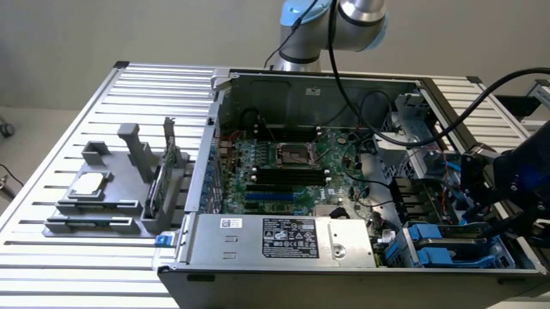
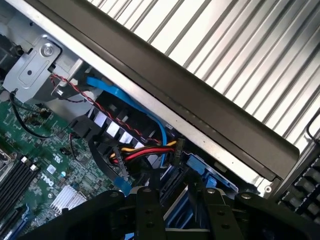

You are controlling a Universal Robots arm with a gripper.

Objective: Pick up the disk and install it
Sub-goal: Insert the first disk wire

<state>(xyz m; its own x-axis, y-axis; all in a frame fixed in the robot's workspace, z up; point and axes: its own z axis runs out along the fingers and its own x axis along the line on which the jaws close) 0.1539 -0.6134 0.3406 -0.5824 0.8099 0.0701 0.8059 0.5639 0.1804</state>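
The disk [image 1: 436, 250], silver-grey with bright blue carrier rails, sits in the drive bay at the near corner of the open computer case [image 1: 225, 116], on the exterior view's right. My gripper [image 1: 488, 220] hangs just above and beside that bay. In the wrist view its two black fingers [image 2: 150, 210] stand apart, and the gripper [image 2: 182, 195] is open. The disk's blue rail [image 2: 197, 166] shows just beyond the fingertips, apart from them. Nothing is held between the fingers.
Red, yellow and blue cables [image 2: 145, 150] run close to the bay. A grey power supply box [image 1: 288, 237] fills the case's front. The motherboard [image 1: 284, 164] lies in the middle. A grey fixture [image 1: 94, 206] with a processor chip [image 1: 90, 185] stands on the slatted table [image 1: 51, 257].
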